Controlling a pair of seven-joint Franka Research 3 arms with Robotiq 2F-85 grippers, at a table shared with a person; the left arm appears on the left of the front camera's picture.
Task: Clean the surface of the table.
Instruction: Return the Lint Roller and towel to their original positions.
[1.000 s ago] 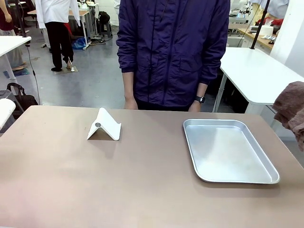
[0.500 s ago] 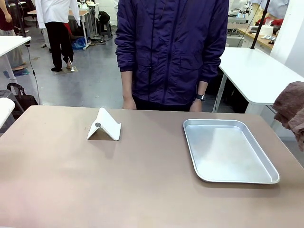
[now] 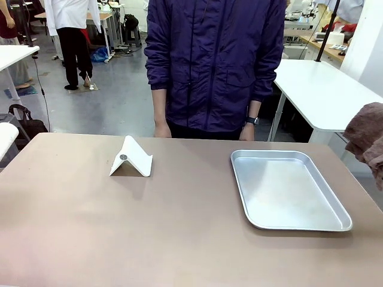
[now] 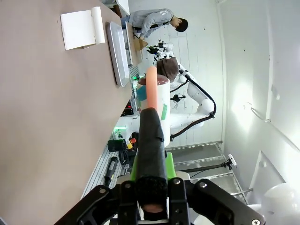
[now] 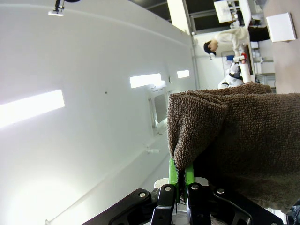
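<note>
person's hands shifted; right tool grips brown towel.

The table top is smooth and matt. The tray near its right edge is brushed metal. The brown cloth is rough terry.

brown towel cut off at right edge, person's hands partly behind table edge

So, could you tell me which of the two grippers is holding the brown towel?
The right gripper: it is shut on the brown towel, whereas the left gripper clamps a black-handled, orange-tipped tool.
</note>
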